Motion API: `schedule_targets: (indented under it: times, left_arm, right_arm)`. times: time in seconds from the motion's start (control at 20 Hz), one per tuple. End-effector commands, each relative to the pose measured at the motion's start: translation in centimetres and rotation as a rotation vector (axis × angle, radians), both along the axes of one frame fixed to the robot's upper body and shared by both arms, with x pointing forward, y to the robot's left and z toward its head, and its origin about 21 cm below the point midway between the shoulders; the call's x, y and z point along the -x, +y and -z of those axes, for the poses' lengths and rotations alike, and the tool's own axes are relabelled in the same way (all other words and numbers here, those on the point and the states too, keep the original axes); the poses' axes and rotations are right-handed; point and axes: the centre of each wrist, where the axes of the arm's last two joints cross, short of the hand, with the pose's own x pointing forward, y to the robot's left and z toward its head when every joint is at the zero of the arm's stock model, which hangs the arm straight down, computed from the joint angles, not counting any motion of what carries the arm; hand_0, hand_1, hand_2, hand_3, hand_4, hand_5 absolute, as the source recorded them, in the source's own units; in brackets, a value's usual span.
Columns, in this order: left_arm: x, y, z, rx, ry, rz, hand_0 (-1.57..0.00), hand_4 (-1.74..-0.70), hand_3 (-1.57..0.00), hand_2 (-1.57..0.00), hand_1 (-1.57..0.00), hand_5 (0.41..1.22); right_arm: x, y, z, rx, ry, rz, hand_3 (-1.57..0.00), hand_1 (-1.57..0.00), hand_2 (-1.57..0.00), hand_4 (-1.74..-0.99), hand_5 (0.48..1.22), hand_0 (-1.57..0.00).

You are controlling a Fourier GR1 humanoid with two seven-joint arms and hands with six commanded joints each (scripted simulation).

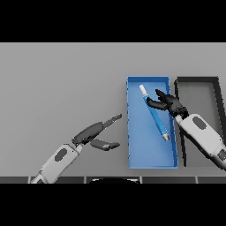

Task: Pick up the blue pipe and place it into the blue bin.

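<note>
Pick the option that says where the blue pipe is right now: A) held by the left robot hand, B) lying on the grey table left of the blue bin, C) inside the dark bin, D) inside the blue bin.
D: the blue pipe lies slantwise within the walls of the blue bin, with the right robot hand beside its upper part; the left robot hand is out over the table, away from it.
</note>
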Motion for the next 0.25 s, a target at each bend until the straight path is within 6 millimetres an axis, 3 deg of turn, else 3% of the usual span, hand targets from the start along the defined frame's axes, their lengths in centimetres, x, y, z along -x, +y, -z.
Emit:
schedule_targets:
  times: [0.0,0.2]
  left_arm:
    - [-0.11,-0.04,-0.03,-0.003,-0.004,-0.003,0.0,-0.83,0.0,0.0,0.0,0.471]
    - [0.02,0.02,-0.09,-0.004,-0.001,-0.001,0.0,-0.83,0.0,0.0,0.0,0.474]
  right_arm:
    - [-0.09,0.0,0.01,0.013,-0.001,-0.007,-0.01,-0.01,-0.01,-1.186,0.774,-0.02]
    - [-0.03,0.49,-0.33,0.028,0.004,-0.02,-0.01,-0.01,-0.01,-1.186,0.769,-0.02]
